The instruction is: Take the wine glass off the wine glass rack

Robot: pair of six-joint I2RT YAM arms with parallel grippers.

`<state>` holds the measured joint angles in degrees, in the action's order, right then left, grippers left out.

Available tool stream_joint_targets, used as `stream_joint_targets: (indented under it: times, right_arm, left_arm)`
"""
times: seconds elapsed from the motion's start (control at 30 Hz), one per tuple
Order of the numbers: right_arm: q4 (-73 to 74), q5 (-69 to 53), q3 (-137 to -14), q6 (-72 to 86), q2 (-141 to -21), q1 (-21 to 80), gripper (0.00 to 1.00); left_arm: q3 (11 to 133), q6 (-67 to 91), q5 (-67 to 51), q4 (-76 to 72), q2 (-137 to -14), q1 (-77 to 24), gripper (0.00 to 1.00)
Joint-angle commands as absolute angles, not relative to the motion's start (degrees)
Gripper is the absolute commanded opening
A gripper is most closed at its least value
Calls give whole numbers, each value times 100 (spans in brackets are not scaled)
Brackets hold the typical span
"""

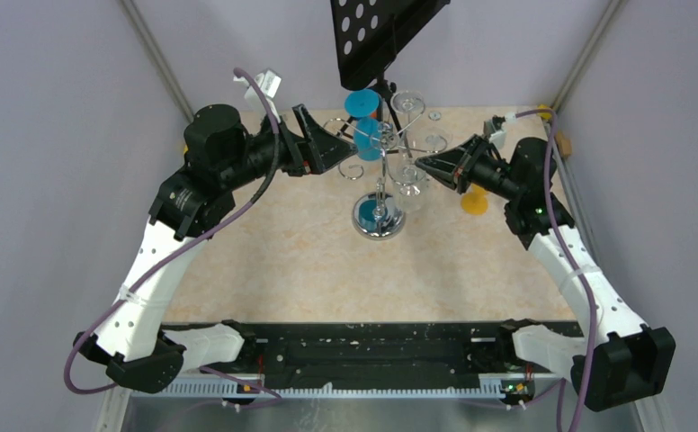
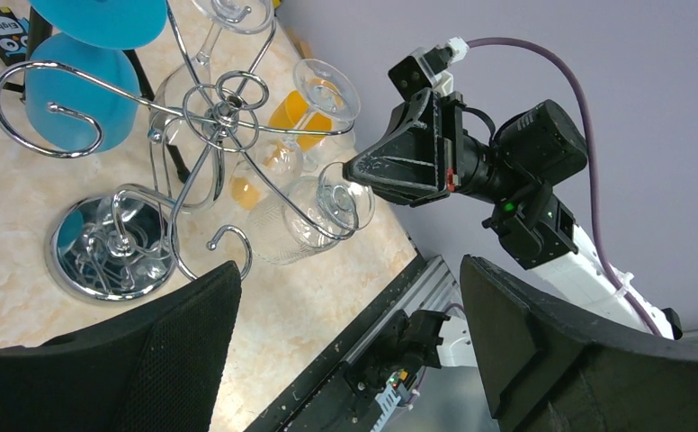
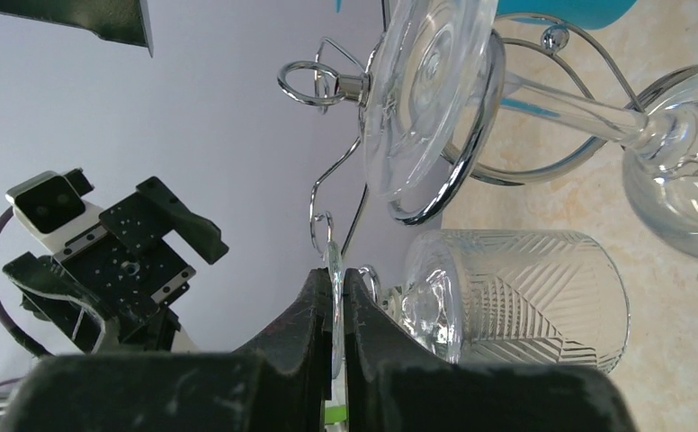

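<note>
The chrome wine glass rack stands at the table's far middle, and several glasses hang upside down from its curled arms. My right gripper is shut on the thin foot disc of a clear patterned wine glass, which still hangs on its wire arm. The left wrist view shows the same wine glass with the right gripper at its foot. My left gripper is open and empty, level with the rack top on its left side.
A blue glass and a plain clear glass hang on the same rack, close to the held one. A black perforated plate on a stand rises behind the rack. An orange object lies under the right arm.
</note>
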<state>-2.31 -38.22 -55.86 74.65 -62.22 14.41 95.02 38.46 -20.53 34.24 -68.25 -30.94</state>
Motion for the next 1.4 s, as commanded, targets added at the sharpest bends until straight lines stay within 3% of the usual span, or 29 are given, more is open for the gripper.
stream_joint_targets:
  times: [0.0,0.53,0.9,1.37]
  right_arm:
    - [-72,-3845,-6179,7670,-5928,1503,0]
    - [48,-4125,-6267,7915,-6007,1746,0]
    - [-871,-3398,-6098,8007,-6177,2077,0]
    - [-426,-2449,-6079,7760,-6242,2192,0]
  left_arm:
    - [9488,3804,-2065,3217,-6736,-3055,95]
    - [9476,3814,-2102,3218,-6740,-3012,94]
    - [9379,3839,-2083,3221,-6655,-2995,94]
    - [9358,3848,-2087,3195,-6635,-2980,94]
